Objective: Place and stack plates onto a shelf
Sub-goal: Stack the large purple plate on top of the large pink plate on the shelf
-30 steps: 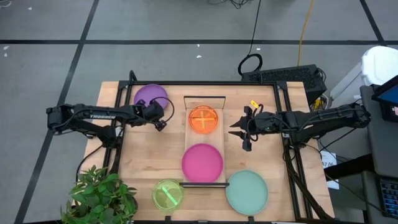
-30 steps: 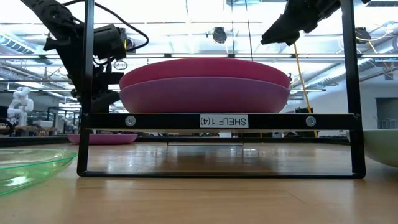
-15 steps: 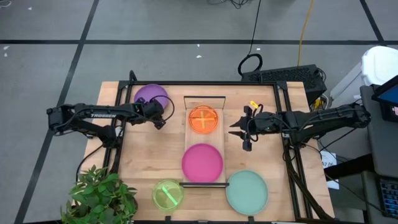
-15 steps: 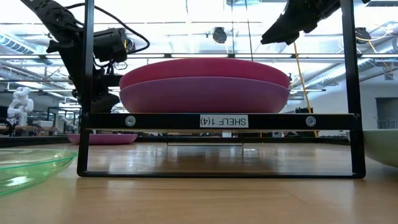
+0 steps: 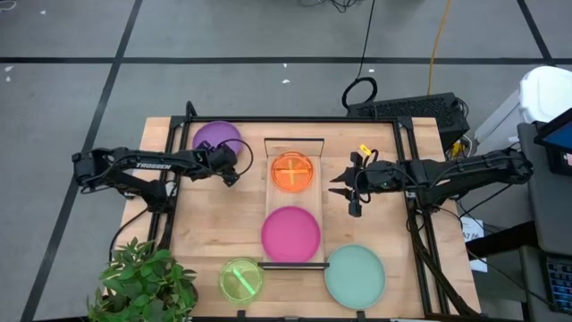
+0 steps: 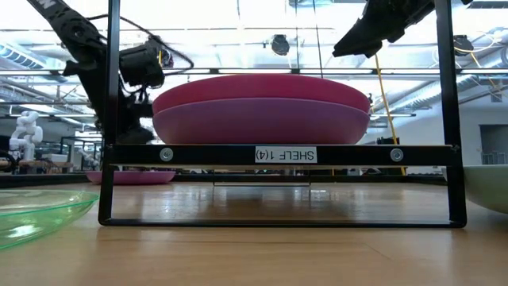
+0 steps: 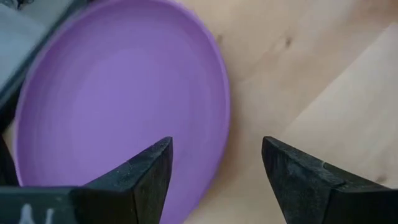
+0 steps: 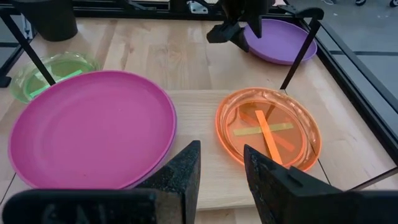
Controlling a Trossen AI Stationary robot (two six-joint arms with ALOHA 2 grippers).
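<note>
Since the earlier frame, left gripper (image 5: 234,170) spread its fingers apart, empty, over purple plate (image 5: 217,138) beside shelf (image 5: 295,148). Right gripper (image 5: 343,190) hovered part-open, holding nothing. Should straddle plate's rim squarely before closing, IMO.

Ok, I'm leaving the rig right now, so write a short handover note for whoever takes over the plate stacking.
Left gripper: open, empty, at the edge of the purple plate on the table's far left.
Right gripper: holds nothing, hovers right of the shelf.
On the shelf: the orange plate and a magenta plate stacked on a purple one.
Left: the far purple plate, the green plate and the teal plate, all on the table.
</note>
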